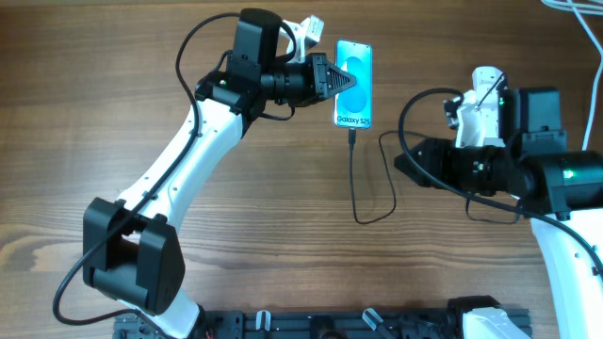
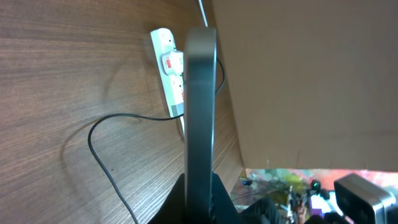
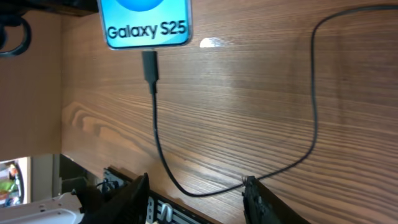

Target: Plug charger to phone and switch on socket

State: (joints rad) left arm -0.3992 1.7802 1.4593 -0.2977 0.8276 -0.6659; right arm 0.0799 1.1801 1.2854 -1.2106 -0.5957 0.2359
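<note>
The left gripper (image 1: 330, 80) was clamped on the phone (image 1: 354, 85), with the charger (image 3: 155, 124) tip at its lower edge, while the socket (image 2: 169, 68) lay past the phone, nearer the right gripper (image 3: 196, 186), whose half-open jaws held nothing.

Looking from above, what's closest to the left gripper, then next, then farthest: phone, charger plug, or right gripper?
1. phone, held in the left gripper.
2. charger plug, at the phone's bottom edge.
3. right gripper, lower down, on the right arm's side.
</note>
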